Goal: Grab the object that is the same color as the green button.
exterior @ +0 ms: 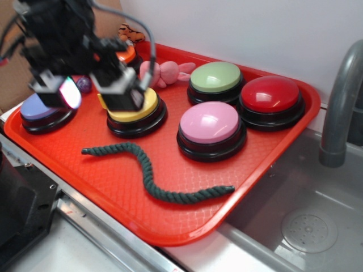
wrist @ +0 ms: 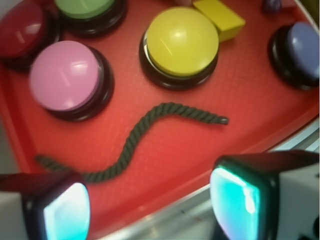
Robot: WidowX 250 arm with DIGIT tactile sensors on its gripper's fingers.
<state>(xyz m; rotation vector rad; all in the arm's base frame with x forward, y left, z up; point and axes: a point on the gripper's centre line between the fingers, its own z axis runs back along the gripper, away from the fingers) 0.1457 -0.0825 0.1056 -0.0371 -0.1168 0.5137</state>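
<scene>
A dark green twisted rope [exterior: 148, 173] [wrist: 131, 141] lies in an S-curve on the red tray [exterior: 108, 170], in front of the yellow and pink buttons. The pale green button [exterior: 215, 77] [wrist: 84, 6] stands at the tray's back, right of a pink plush toy [exterior: 164, 72]. My gripper [exterior: 91, 93] [wrist: 150, 207] hangs open above the tray's left side, between the blue and yellow buttons, with nothing between its fingers. In the wrist view the rope lies just beyond the fingertips, clear of them.
Around the rope stand a yellow button [exterior: 138, 110], pink button [exterior: 210, 123], red button [exterior: 270, 94] and blue button [exterior: 42, 109]. A yellow block [wrist: 220, 17] sits behind the yellow one. A sink basin [exterior: 306, 226] and grey faucet [exterior: 340, 107] lie right of the tray.
</scene>
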